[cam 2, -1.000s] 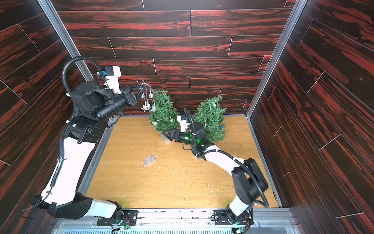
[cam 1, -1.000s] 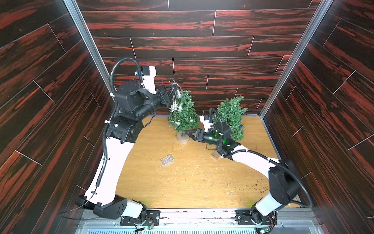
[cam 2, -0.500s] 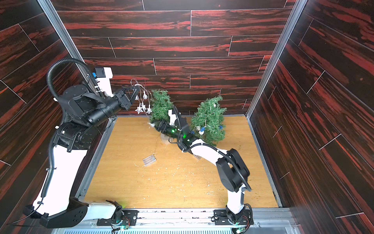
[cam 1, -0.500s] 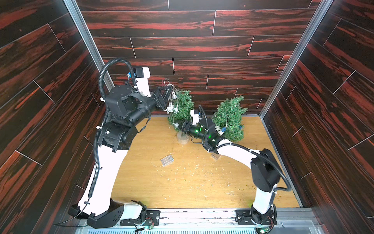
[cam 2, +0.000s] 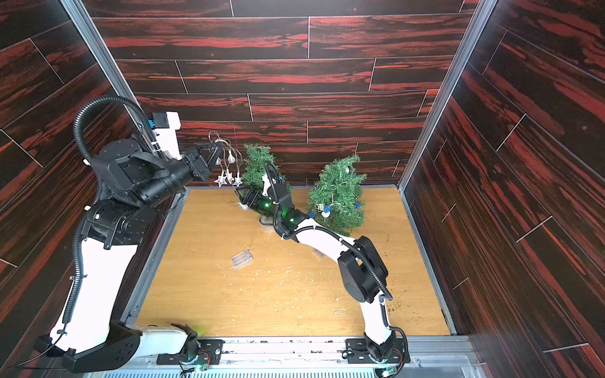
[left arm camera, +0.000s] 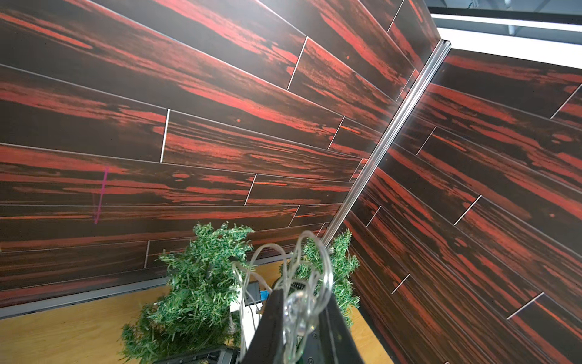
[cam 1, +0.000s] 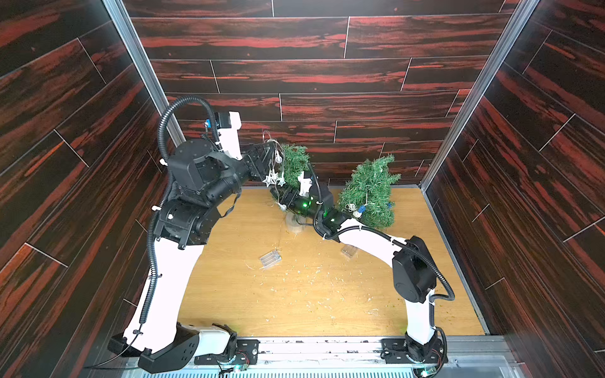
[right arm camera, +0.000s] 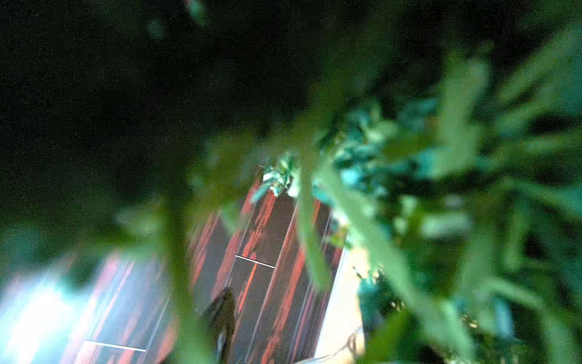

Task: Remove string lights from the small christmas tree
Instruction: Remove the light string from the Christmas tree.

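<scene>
My left gripper [cam 1: 271, 153] [cam 2: 218, 152] is raised beside the top of the left small christmas tree [cam 1: 295, 161] [cam 2: 258, 163]. It is shut on a looped bundle of string lights [left arm camera: 302, 274]. Silvery stars [cam 1: 274, 179] [cam 2: 228, 178] hang below it, and the thin wire runs down past the trunk to a clear battery box [cam 1: 270, 258] [cam 2: 241, 258]. My right gripper [cam 1: 279, 197] [cam 2: 245, 197] is pushed into that tree's lower branches. The right wrist view is blurred green needles, so its jaws cannot be read. The right tree [cam 1: 370, 193] [cam 2: 339, 196] carries blue and white balls [cam 1: 358, 209] [cam 2: 325, 211].
The left tree stands on a round wooden base [cam 1: 294, 226] [cam 2: 266, 226]. A second clear box [cam 1: 348, 252] [cam 2: 319, 252] lies under my right forearm. Pale needle litter [cam 1: 314, 278] is scattered over the wooden floor. Dark panelled walls close in behind both trees and on either side.
My left gripper has moved slightly to the left, still holding the star strand beside the tree. My right arm has reached left, from between the trees into the left tree's lower branches.
</scene>
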You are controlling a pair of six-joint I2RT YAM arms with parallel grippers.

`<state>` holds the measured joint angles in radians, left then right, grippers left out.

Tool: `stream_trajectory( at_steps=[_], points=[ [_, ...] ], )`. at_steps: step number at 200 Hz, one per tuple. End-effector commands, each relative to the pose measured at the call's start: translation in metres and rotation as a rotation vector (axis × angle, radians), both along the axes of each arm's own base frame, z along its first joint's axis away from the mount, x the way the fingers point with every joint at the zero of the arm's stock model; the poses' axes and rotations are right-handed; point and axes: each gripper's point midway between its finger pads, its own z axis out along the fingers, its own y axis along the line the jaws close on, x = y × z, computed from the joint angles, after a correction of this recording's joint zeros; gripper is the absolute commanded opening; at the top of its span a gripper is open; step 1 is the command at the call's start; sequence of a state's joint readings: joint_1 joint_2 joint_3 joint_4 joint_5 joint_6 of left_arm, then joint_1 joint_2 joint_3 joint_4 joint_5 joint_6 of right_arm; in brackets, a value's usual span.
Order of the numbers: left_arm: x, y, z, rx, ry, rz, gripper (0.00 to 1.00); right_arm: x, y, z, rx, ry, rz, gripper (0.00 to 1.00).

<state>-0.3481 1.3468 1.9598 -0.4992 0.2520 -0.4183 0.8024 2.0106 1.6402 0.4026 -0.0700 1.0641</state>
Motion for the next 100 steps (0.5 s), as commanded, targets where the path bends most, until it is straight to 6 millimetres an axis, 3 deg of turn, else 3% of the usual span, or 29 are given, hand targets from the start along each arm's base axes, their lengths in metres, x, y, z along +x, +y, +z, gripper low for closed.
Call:
stream_trajectory(
  at_steps=[1, 19, 40, 100],
  points=[
    [-0.014, 0.007, 0.013, 0.012, -0.046, 0.016, 0.00, 0.005, 0.006, -0.019, -0.022, 0.025, -0.026, 0.57],
    [-0.012, 0.007, 0.012, 0.015, -0.043, 0.020, 0.00, -0.002, 0.002, -0.019, -0.022, 0.022, -0.028, 0.44],
    [-0.009, 0.005, 0.011, 0.012, -0.040, 0.016, 0.00, -0.009, -0.006, -0.019, -0.033, 0.016, -0.037, 0.39],
    [0.002, 0.000, 0.005, -0.006, -0.017, 0.006, 0.00, -0.026, -0.033, -0.014, -0.100, -0.043, -0.049, 0.09]
  ],
)
